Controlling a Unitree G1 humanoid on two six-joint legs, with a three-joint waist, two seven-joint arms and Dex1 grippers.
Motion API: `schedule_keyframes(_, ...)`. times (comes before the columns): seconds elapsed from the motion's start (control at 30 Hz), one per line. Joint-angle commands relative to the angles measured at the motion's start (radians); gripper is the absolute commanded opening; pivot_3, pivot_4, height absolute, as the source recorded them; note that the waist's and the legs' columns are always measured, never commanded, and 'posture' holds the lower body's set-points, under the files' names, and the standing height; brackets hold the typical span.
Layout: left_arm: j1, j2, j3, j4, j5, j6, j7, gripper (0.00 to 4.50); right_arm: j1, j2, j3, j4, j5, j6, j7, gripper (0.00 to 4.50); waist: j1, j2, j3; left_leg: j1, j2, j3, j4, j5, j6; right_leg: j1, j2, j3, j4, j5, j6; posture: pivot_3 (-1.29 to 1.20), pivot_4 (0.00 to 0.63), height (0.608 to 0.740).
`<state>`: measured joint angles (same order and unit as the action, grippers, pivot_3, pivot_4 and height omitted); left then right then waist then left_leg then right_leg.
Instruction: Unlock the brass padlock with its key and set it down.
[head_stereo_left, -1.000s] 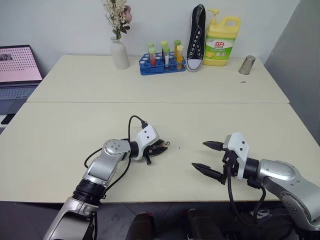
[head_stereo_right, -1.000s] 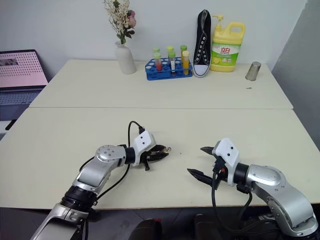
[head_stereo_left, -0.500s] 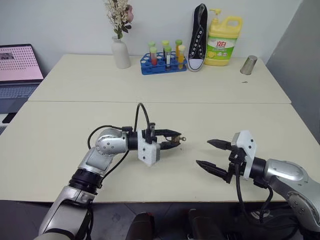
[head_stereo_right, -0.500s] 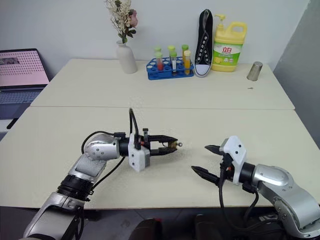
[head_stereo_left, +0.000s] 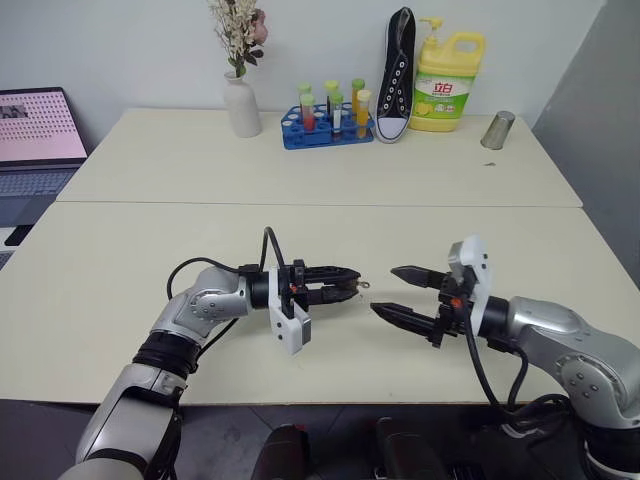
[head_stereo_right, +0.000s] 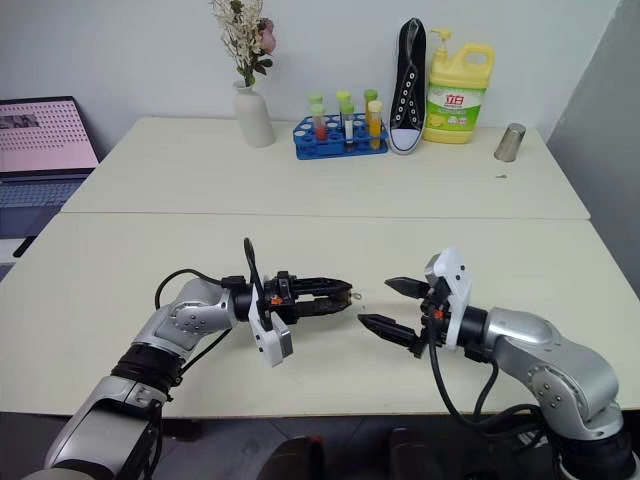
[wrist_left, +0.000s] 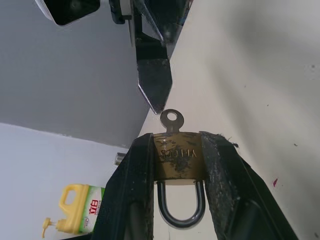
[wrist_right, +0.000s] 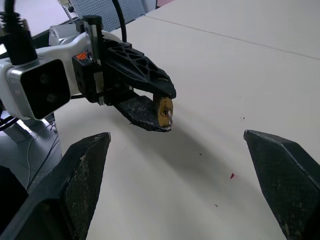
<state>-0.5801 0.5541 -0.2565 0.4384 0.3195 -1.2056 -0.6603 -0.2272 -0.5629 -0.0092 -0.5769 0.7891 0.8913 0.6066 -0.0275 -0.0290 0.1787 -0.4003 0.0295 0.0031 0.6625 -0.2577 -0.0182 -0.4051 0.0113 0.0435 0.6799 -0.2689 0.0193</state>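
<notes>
My left fingers (wrist_left: 134, 190) are pinching the brass padlock (wrist_left: 177, 159) by its narrow sides, shackle pointing back toward my wrist and the key (wrist_left: 171, 120) sticking out of the body's far end, its round bow free beyond the fingertips. The left gripper (head_stereo_left: 335, 284) holds it level above the desk (head_stereo_left: 130, 260), aimed across at my other arm. The right gripper (head_stereo_left: 400, 293) stands spread wide, holding nothing, its two black fingers (wrist_right: 80, 175) framing the lock from just beside it; in the left wrist view one of them hangs right next to the key's bow, and I can't tell if it's touching.

So the step in hand, as I read it, is getting the right fingers onto that bow. It's a tiny target, so I'd creep in, centring the bow between the two tips before closing, and close on its flat faces, not its edge, or it will skate out. Then I'd turn about the key's own axis, keeping the left pinch firm so the lock doesn't roll with it. The risk I see is nudging the key sideways and levering the lock out of the left pinch.
</notes>
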Motion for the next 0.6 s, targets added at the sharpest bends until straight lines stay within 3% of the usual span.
schedule_keyframes(0.03, 0.0, 0.022, 0.005, -0.024, 0.0, -0.014, 0.044, 0.98, -0.039, 0.025, 0.017, 0.019, 0.029, 0.013, 0.002, 4.5, 0.0, 0.0, 0.0, 0.0, 0.0, 0.0, 0.0, 0.0, 0.0, 0.0, 0.0, 0.0, 0.0, 0.0, 0.0, 0.0, 0.15, 0.74)
schedule_keyframes(0.17, 0.006, 0.039, -0.005, -0.037, 0.003, -0.013, 0.061, 0.98, -0.055, 0.035, 0.033, 0.036, 0.032, 0.021, 0.009, 4.5, 0.0, 0.0, 0.0, 0.0, 0.0, 0.0, 0.0, 0.0, 0.0, 0.0, 0.0, 0.0, 0.0, 0.0, 0.0, 0.0, 0.15, 0.74)
schedule_keyframes(0.27, 0.008, 0.048, -0.012, -0.043, 0.0, -0.01, 0.068, 0.98, -0.065, 0.042, 0.043, 0.047, 0.029, 0.02, 0.014, 3.91, 0.0, 0.0, 0.0, 0.0, 0.0, 0.0, 0.0, 0.0, 0.0, 0.0, -0.001, 0.0, 0.0, 0.0, 0.0, 0.0, 0.15, 0.74)
schedule_keyframes(0.6, 0.022, 0.072, -0.029, -0.078, -0.007, 0.008, 0.077, 0.98, -0.103, 0.059, 0.08, 0.083, 0.028, 0.026, 0.038, 0.13, 0.0, 0.0, 0.0, 0.0, 0.0, 0.0, 0.0, 0.0, 0.0, 0.0, -0.001, -0.001, 0.0, 0.001, -0.001, 0.0, 0.15, 0.74)
